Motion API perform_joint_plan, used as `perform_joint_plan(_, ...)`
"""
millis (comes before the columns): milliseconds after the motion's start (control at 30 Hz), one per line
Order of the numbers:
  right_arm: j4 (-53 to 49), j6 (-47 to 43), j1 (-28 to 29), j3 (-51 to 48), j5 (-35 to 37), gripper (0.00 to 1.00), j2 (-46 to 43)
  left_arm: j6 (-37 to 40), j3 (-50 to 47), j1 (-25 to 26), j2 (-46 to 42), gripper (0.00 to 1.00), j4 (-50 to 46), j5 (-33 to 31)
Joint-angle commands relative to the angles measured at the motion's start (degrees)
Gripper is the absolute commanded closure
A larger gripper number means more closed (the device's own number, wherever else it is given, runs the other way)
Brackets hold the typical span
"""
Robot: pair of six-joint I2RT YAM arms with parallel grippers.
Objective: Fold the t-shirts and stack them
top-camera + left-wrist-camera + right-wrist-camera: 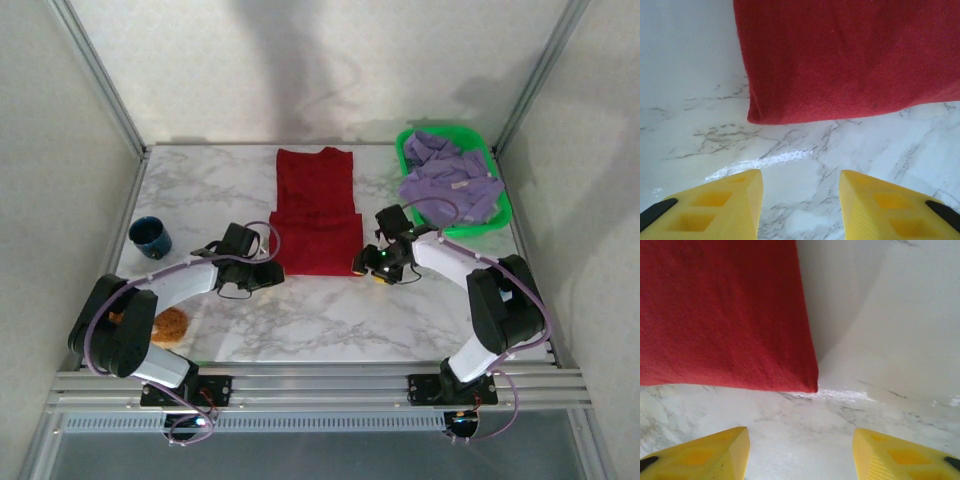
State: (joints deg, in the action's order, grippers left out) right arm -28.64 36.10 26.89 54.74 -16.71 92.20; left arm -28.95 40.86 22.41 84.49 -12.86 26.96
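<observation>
Hovering wide-jawed, the left gripper [270, 272] [800, 187] and right gripper [366, 263] [800, 442] are flanking the near corners of the folded deep red cloth t-shirt [315, 215] [850, 55] [720, 310], while the pale lavender t-shirt [450, 182] is lying in the green plastic basket [404, 152].

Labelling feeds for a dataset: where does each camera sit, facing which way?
Top external: above, behind the bases, looking down at the table; both arms show.
Left wrist: behind the left gripper, facing the red t-shirt's near-left corner; open yellow fingers show.
Right wrist: behind the right gripper, facing its near-right corner; open fingers show.
Shared: red t-shirt, table.
</observation>
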Motion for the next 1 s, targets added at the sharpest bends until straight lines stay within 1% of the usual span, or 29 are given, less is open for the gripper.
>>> perform_joint_plan(0, 1.67, -0.09, 0.54, 0.29, -0.78, 0.43, 0.64, -0.15, 1.29, 0.00, 1.03, 0.56, 2.42, -0.15)
perform_joint_plan(100, 1.31, -1.13, 0.53, 1.38, -0.28, 0.44, 1.56, 0.26, 2.65, -0.01, 2.47, 0.58, 2.62, -0.38)
perform_joint_plan(233, 1.35, -2.30, 0.55, 2.54, -0.15, 0.45, 3.11, 2.07, 4.36, 0.13, 3.69, 0.59, 0.68, -4.79)
perform_joint_plan(433, 1.87, -3.61, 0.55, 4.54, -0.40, 0.46, 4.89, 3.21, 5.11, 0.17, 4.68, 0.59, -0.35, -7.64)
perform_joint_plan(567, 1.01, -4.52, 0.55, 6.20, 0.32, 0.46, 6.41, 3.37, 4.67, 0.39, 5.15, 0.59, 0.81, -7.53)
perform_joint_plan(733, 1.48, -5.05, 0.58, 7.72, -0.90, 0.47, 9.31, 3.06, 4.13, 0.52, 7.22, 0.59, 4.11, -6.47)
perform_joint_plan(900, 0.52, -5.21, 0.66, 8.33, -0.28, 0.49, 10.71, 1.66, 3.55, 0.44, 8.42, 0.61, 8.94, -4.93)
perform_joint_plan(967, 0.88, -4.91, 0.68, 7.65, -0.43, 0.49, 10.50, 1.40, 3.87, 0.44, 9.15, 0.63, 10.03, -4.58)
